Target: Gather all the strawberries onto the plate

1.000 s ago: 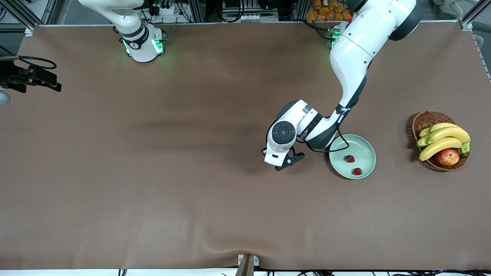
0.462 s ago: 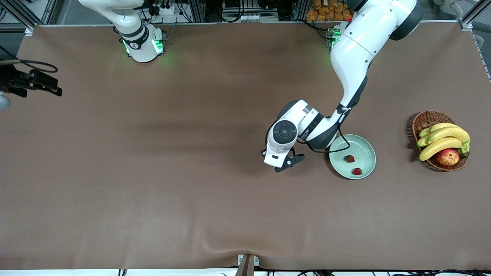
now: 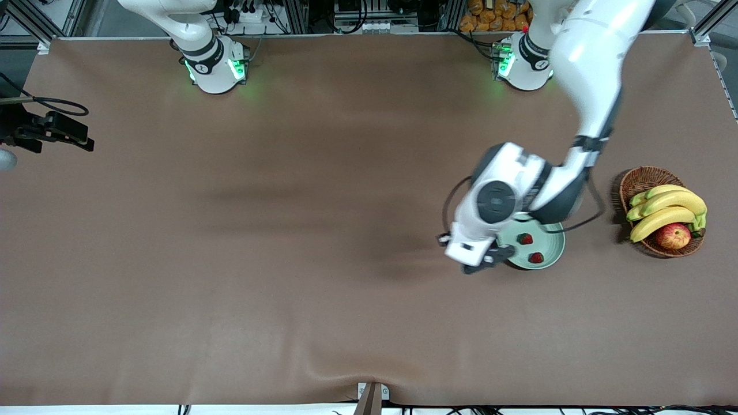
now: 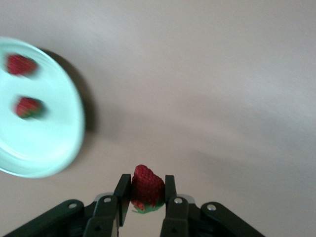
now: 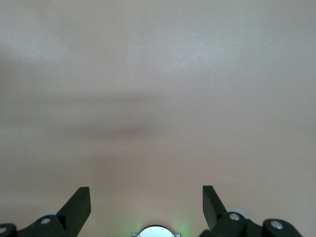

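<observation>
While the right arm waits:
Left tool (image 4: 144, 197): clamped on a strawberry (image 4: 146, 186), at plate (image 3: 550, 245) edge, right of centre.
On plate: two strawberries (image 3: 525, 238) (image 3: 537, 257).
Right tool (image 5: 146, 200): spread wide, empty, over bare bench (image 3: 230, 259).

Robotics lab, not a home: two white arms (image 3: 553, 115) bolted at the top edge of a big table (image 3: 230, 259) w/ brown cover, green status lights at their bases. Aluminium frame struts (image 3: 23, 17), cables & power strips (image 3: 248, 11) along the frame's top edge. Prop fruit in a wicker basket (image 3: 640, 178) at mid-right.
</observation>
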`<action>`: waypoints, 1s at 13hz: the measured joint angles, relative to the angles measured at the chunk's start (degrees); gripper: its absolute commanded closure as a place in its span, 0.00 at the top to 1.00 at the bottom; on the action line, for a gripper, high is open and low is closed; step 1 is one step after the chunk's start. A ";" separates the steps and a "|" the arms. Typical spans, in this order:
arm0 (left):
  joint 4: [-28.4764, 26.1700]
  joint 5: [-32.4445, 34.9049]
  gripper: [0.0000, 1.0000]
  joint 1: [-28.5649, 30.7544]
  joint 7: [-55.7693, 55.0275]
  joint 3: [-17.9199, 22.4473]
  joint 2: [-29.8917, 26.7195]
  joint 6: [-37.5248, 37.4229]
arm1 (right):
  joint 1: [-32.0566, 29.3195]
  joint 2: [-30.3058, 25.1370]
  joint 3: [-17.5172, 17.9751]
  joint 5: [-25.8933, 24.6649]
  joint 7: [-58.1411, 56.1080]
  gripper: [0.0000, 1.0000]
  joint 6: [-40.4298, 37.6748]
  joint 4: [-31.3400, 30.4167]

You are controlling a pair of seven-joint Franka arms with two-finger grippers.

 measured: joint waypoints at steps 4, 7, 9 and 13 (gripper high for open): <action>-8.61 0.01 0.00 9.09 15.90 0.00 -3.08 1.10 | 0.00 -0.05 -3.41 -0.01 0.01 1.00 -2.37 0.02; -16.55 0.01 0.39 14.43 21.33 -0.02 -2.89 10.99 | 0.02 -0.13 -3.95 0.00 1.20 1.00 -5.39 0.03; -20.61 0.01 1.00 15.28 21.39 -0.03 -2.69 16.49 | 0.12 -0.24 -3.93 0.07 1.73 1.00 -6.39 0.08; -19.98 0.01 1.00 15.61 21.38 -1.00 -4.46 17.87 | 0.36 -1.00 -3.89 0.09 2.06 1.00 -7.57 0.48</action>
